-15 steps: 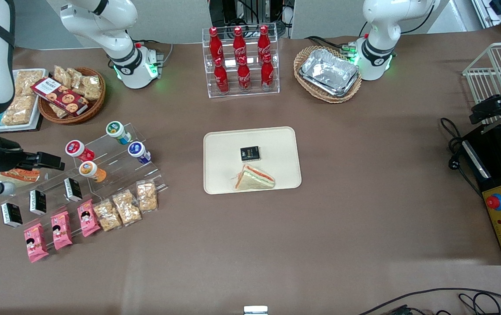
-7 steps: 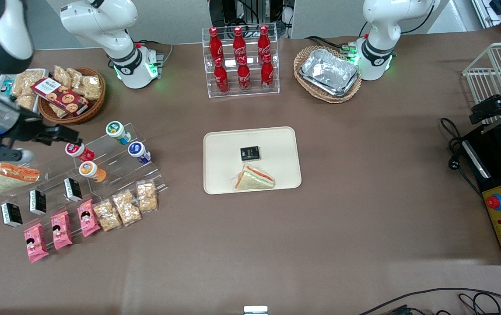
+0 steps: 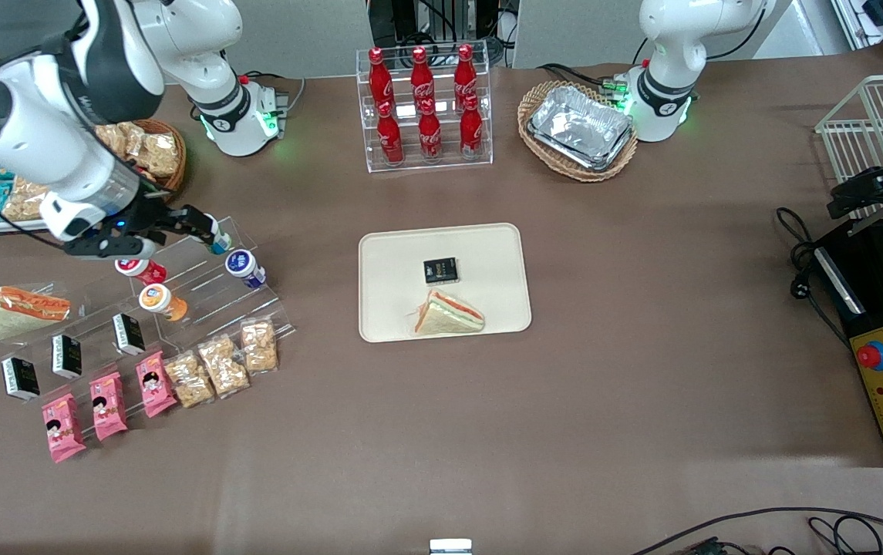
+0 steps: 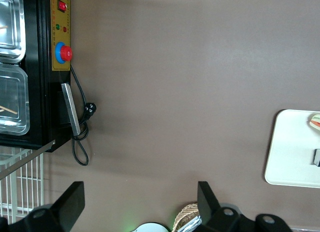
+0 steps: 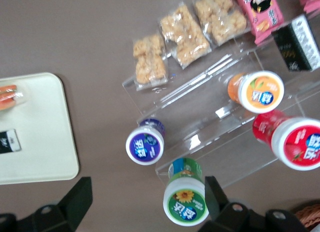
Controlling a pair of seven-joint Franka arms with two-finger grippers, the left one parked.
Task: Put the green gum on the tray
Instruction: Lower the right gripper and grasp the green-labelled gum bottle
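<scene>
The green gum (image 3: 219, 245) stands on the top step of a clear acrylic stand (image 3: 202, 297); my gripper covers its lid in the front view. In the right wrist view the gum (image 5: 186, 202) shows its green-ringed white lid close to one finger. My right gripper (image 3: 206, 226) hovers high above the gum, open and empty, its fingers (image 5: 76, 199) not yet around it (image 5: 145, 204). The cream tray (image 3: 395, 262) lies mid-table, toward the parked arm's end from the stand, and shows in the right wrist view (image 5: 35, 142) and the left wrist view (image 4: 290, 147).
A blue-lidded bottle (image 3: 243, 264), a red-lidded one (image 3: 136, 268) and an orange one (image 3: 156, 298) share the stand. Snack packets (image 3: 221, 366) lie nearer the camera. A sandwich (image 3: 447, 314) and a black packet (image 3: 440, 270) lie on the tray. A wicker basket (image 3: 167, 166) stands close by the arm.
My right arm has swung in from the working arm's table edge, away from the camera and toward the stand. The gripper now hovers over the green gum. No object has moved.
</scene>
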